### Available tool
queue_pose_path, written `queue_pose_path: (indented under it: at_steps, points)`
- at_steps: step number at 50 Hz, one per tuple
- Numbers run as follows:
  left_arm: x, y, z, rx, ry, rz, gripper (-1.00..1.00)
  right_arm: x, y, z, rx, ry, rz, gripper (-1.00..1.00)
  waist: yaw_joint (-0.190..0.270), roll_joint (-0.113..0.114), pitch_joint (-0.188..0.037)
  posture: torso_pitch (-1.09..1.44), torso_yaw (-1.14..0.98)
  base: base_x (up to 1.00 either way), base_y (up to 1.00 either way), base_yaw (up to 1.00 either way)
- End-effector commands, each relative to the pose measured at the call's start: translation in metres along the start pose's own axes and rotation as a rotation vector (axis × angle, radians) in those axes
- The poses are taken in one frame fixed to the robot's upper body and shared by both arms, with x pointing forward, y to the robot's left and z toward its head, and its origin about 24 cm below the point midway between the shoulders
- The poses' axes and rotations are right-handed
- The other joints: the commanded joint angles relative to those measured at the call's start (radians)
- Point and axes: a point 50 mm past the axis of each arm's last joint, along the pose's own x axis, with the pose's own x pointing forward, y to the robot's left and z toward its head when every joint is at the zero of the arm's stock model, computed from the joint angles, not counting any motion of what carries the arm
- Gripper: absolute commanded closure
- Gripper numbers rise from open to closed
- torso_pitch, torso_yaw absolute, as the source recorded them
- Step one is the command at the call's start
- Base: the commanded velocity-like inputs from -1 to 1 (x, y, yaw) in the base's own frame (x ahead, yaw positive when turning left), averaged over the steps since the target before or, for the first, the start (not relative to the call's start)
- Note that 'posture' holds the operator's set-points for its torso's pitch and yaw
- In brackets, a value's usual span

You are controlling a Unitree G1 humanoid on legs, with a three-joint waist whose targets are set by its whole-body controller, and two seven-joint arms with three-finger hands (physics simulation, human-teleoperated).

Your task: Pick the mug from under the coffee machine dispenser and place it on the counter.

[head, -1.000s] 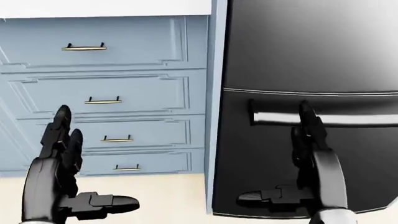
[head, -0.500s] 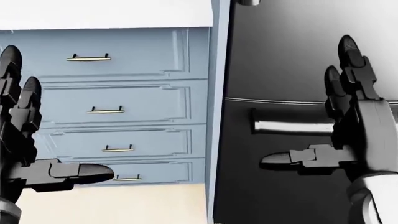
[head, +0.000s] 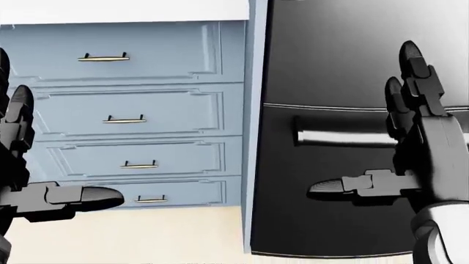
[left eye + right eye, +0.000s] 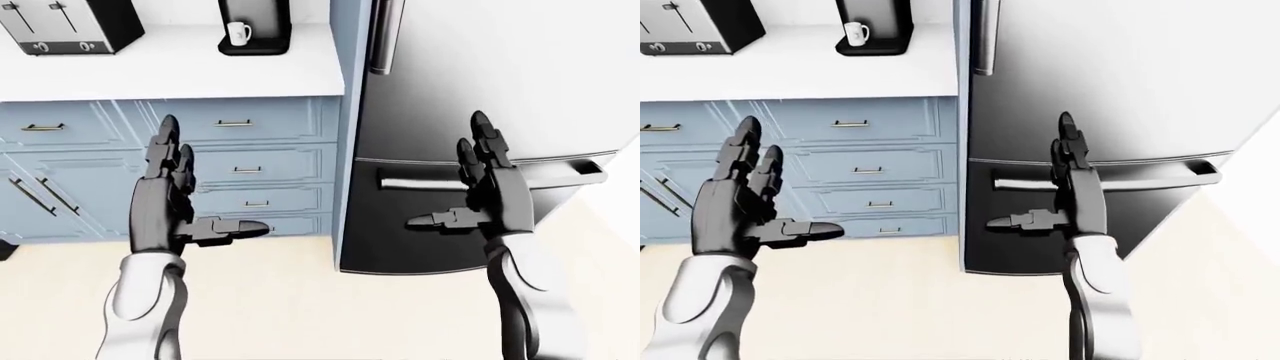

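A small white mug (image 4: 238,32) stands on the base of a black coffee machine (image 4: 255,26) at the top of the left-eye view, on the white counter (image 4: 170,75). It also shows in the right-eye view (image 4: 854,31). My left hand (image 4: 190,202) is open and empty, raised before the blue drawers, far below the mug. My right hand (image 4: 470,191) is open and empty, held up before the fridge. In the head view the mug does not show; the left hand (image 3: 37,165) is at the left edge and the right hand (image 3: 389,143) at the right.
A tall steel fridge (image 4: 480,90) with a dark lower drawer and bar handle (image 4: 420,182) stands right of the counter. A toaster (image 4: 68,26) sits at the counter's left. Blue drawers (image 4: 245,169) with brass handles run under the counter. Cream floor (image 4: 300,307) lies below.
Both hands have risen and spread apart over the last second; the left hand has slid to the head view's left edge. The view has shifted slightly down since half a second ago.
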Motion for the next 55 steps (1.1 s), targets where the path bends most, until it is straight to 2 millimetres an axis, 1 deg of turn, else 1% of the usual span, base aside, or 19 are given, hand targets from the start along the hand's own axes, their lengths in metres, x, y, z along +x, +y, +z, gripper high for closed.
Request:
queue_pose_path:
  at_steps: [1, 4, 5, 12, 15, 18, 19, 21, 23, 28, 29, 30, 32, 37, 39, 40, 49, 53, 55]
  points:
    - [-0.0004, -0.0001, 0.0145, 0.009, -0.082, 0.000, -1.00, 0.0003, -0.0003, 0.0162, -0.015, -0.089, -0.001, -1.00, 0.000, -0.001, -0.016, 0.00, 0.00, 0.03, 0.01, 0.00]
    - [-0.0004, -0.0001, 0.0173, 0.014, -0.088, 0.000, -1.00, 0.0005, 0.0000, 0.0174, -0.017, -0.091, 0.000, -1.00, 0.000, 0.000, -0.015, 0.00, 0.00, 0.04, 0.02, 0.00]
    - [-0.0006, -0.0002, 0.0176, 0.013, -0.089, 0.000, -1.00, 0.0006, -0.0004, 0.0176, -0.018, -0.091, 0.000, -1.00, -0.002, 0.004, -0.036, 0.00, 0.00, 0.07, 0.02, 0.00]
    - [-0.0007, 0.0004, 0.0182, 0.020, -0.086, 0.000, -1.00, 0.0004, -0.0002, 0.0174, -0.023, -0.091, 0.001, -1.00, -0.007, 0.004, 0.001, 0.00, 0.00, 0.12, 0.06, 0.00]
    - [-0.0012, 0.0004, 0.0181, 0.018, -0.085, -0.001, -1.00, -0.0003, 0.0000, 0.0157, -0.028, -0.090, 0.003, -1.00, -0.010, 0.022, 0.001, 0.00, 0.00, 0.17, 0.12, 0.00]
    - [-0.0009, 0.0002, 0.0188, 0.017, -0.086, -0.001, -1.00, -0.0003, -0.0002, 0.0163, -0.030, -0.091, 0.003, -1.00, -0.004, 0.066, 0.010, 0.00, 0.00, 0.18, 0.13, 0.00]
    - [-0.0010, 0.0007, 0.0192, 0.016, -0.087, 0.001, -1.00, -0.0003, -0.0005, 0.0165, -0.030, -0.091, 0.003, -1.00, -0.004, 0.042, 0.005, 0.00, 0.00, 0.18, 0.14, 0.00]
    - [-0.0011, 0.0011, 0.0194, 0.015, -0.087, 0.002, -1.00, -0.0004, -0.0007, 0.0168, -0.030, -0.092, 0.002, -1.00, -0.008, 0.052, 0.005, 0.00, 0.00, 0.18, 0.16, 0.00]
    - [-0.0010, 0.0011, 0.0191, 0.015, -0.087, 0.003, -1.00, -0.0004, -0.0005, 0.0167, -0.029, -0.092, 0.003, -1.00, -0.007, 0.036, -0.002, 0.00, 0.00, 0.18, 0.21, 0.00]
    - [-0.0013, 0.0013, 0.0195, 0.016, -0.087, 0.002, -1.00, -0.0008, -0.0004, 0.0172, -0.030, -0.093, 0.004, -1.00, -0.001, -0.056, 0.005, 0.00, 0.00, 0.19, 0.23, 0.00]
    - [-0.0012, 0.0014, 0.0193, 0.016, -0.086, 0.003, -1.00, -0.0006, -0.0004, 0.0171, -0.030, -0.093, 0.003, -1.00, -0.012, -0.019, 0.003, 0.00, 0.00, 0.18, 0.23, 0.00]
    - [-0.0014, 0.0018, 0.0187, 0.016, -0.085, 0.004, -1.00, -0.0005, -0.0004, 0.0166, -0.032, -0.092, 0.003, -1.00, -0.005, -0.041, 0.001, 0.00, 0.00, 0.19, 0.23, 0.00]
    - [-0.0010, 0.0016, 0.0186, 0.016, -0.085, 0.004, -1.00, -0.0010, -0.0001, 0.0166, -0.031, -0.092, 0.005, -1.00, -0.011, -0.047, -0.005, 0.00, 0.00, 0.18, 0.23, 0.00]
    - [-0.0014, 0.0016, 0.0191, 0.017, -0.086, 0.004, -1.00, -0.0009, -0.0010, 0.0166, -0.031, -0.092, 0.002, -1.00, -0.018, 0.004, 0.011, 0.00, 0.00, 0.18, 0.23, 0.00]
    - [-0.0015, 0.0017, 0.0193, 0.016, -0.087, 0.005, -1.00, -0.0005, -0.0009, 0.0170, -0.030, -0.092, 0.002, -1.00, -0.023, 0.052, -0.001, 0.00, 0.00, 0.18, 0.23, 0.00]
    - [-0.0018, 0.0020, 0.0186, 0.015, -0.086, 0.004, -1.00, -0.0010, -0.0007, 0.0168, -0.031, -0.092, 0.002, -1.00, -0.022, 0.095, -0.016, 0.00, 0.00, 0.19, 0.23, 0.00]
    - [-0.0016, 0.0025, 0.0198, 0.015, -0.088, 0.007, -1.00, -0.0003, -0.0011, 0.0180, -0.033, -0.094, 0.001, -1.00, 0.000, 0.014, 0.006, 0.00, 0.00, 0.18, 0.23, 0.00]
    - [-0.0016, 0.0025, 0.0211, 0.015, -0.091, 0.007, -1.00, 0.0003, -0.0011, 0.0185, -0.034, -0.094, 0.002, -1.00, 0.004, -0.064, -0.005, 0.00, 0.00, 0.18, 0.23, 0.00]
    - [-0.0014, 0.0023, 0.0224, 0.013, -0.091, 0.007, -1.00, -0.0009, -0.0009, 0.0193, -0.033, -0.096, 0.003, -1.00, -0.009, -0.041, -0.001, 0.00, 0.00, 0.18, 0.23, 0.00]
